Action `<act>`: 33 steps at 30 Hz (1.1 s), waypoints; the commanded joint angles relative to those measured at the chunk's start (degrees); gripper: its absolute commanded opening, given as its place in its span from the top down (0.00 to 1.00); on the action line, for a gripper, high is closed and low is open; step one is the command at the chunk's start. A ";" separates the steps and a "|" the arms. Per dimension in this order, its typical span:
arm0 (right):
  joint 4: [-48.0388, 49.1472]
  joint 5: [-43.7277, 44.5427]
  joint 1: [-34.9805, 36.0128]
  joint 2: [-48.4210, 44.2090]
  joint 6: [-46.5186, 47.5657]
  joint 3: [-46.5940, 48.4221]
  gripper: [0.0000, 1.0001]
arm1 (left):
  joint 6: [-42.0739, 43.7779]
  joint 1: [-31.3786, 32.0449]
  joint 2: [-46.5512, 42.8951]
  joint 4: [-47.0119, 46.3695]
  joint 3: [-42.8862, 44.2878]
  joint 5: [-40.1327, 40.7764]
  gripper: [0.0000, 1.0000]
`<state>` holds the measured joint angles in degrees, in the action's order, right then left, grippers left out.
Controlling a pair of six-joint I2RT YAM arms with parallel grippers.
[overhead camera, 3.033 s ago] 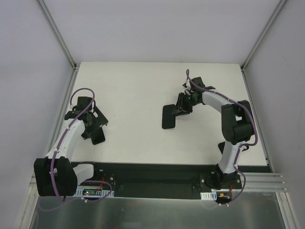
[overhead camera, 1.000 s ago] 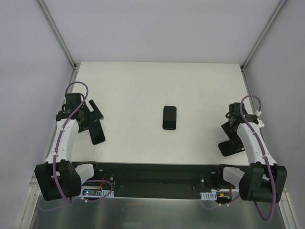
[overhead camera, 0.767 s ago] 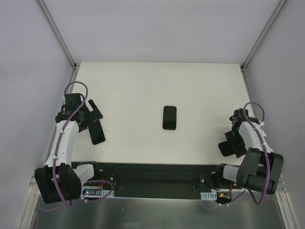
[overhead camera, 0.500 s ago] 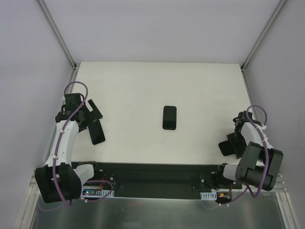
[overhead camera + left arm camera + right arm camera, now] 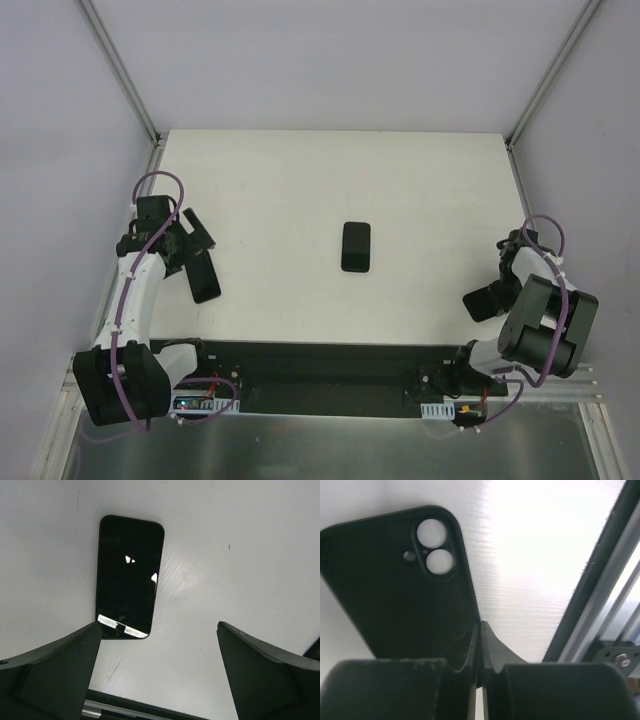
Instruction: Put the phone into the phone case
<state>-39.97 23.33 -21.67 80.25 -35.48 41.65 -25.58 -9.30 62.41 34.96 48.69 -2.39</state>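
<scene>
**Case gripped on the right, phone waiting on the left**

The right pincer (image 5: 480,628) is clenching one edge of the phone case (image 5: 395,590), with both fingers pressed together on the thin wall. It is doing so near the right near corner of the surface (image 5: 300,180), beside a ribbed metal rail (image 5: 600,580). Whether the case is lifted or resting I cannot tell. The left pincer (image 5: 158,626) is hanging released above the phone (image 5: 129,597), with its fingers spread wide to either side of one end and touching nothing. The phone is lying flat, screen up, at the left near side, well apart from the case. A third dark rounded slab (image 5: 355,247) is resting mid-surface, too small overhead to identify.

As I read it, this is the gathering step: the case is secured, the phone is not yet lifted, and nothing is mated. The next move is calling for the left pincer to close across the phone's narrow width. Both arms would then need to meet with the shell's open side facing the phone's back and the camera corners matched.

The phone is showing a hard, glossy black face with bright glints, so it is likely slippery. The case is looking matte, thin and probably flexible. It has rounded corners and an oval cutout holding two round camera holes plus a smaller one.
</scene>
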 commanded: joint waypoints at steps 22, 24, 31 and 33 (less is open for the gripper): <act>3.49 -11.27 33.18 -16.09 15.35 3.70 0.98 | -9.66 -0.81 2.80 4.59 0.18 11.45 0.01; 6.64 -15.14 35.29 -17.05 19.46 3.62 0.98 | -9.92 -1.33 2.80 4.77 0.09 12.14 0.01; 12.79 -22.00 48.63 -17.50 18.18 6.07 0.98 | -13.09 -3.70 5.52 7.14 0.79 14.96 0.02; 14.03 -22.54 51.63 -15.04 17.12 7.13 0.98 | -13.00 -4.06 6.58 7.40 1.06 15.14 0.02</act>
<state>-31.09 4.60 24.53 63.75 -17.69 44.66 -36.64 -12.21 67.16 39.79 48.69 9.89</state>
